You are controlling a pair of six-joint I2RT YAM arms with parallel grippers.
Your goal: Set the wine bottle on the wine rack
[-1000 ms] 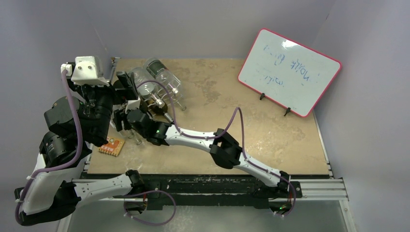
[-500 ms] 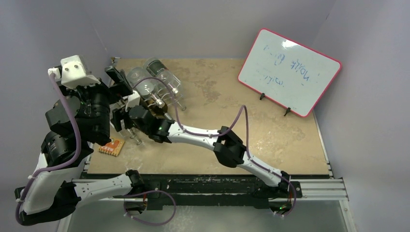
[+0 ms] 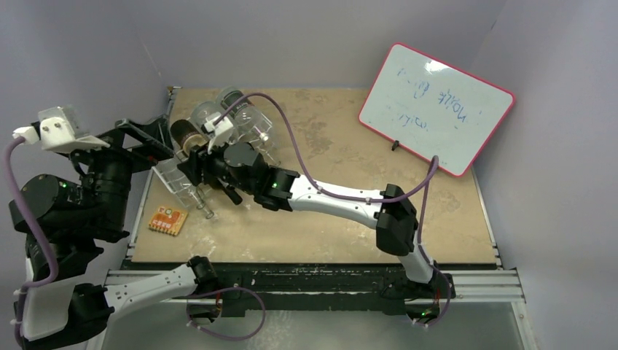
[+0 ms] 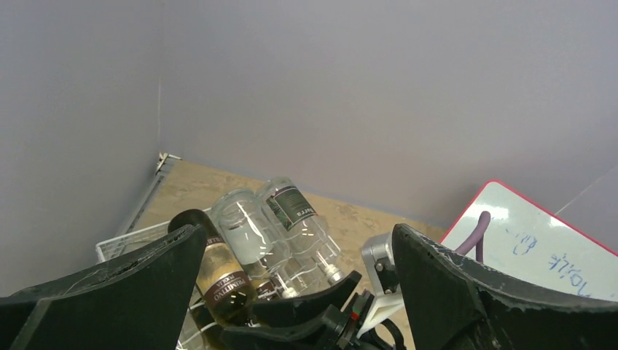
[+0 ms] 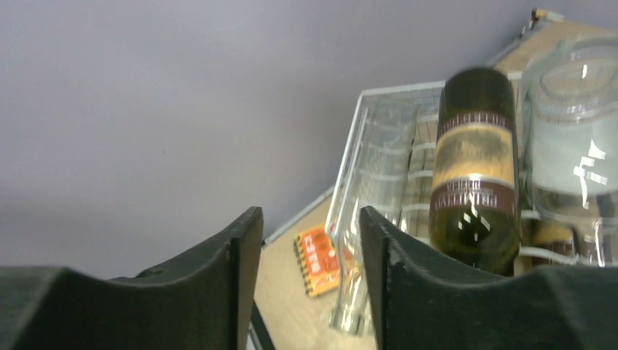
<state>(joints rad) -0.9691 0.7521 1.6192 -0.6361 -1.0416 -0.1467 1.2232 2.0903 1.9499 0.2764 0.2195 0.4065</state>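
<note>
Dark wine bottle (image 5: pixel 474 168) apparently on wine rack (image 5: pixel 401 89)

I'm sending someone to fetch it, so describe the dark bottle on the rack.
At the far left corner of the tan table sits a white wire wine rack with bottles lying side by side. Yours is the dark glass wine bottle with a gold and maroon label; its neighbours are clear bottles.
</note>
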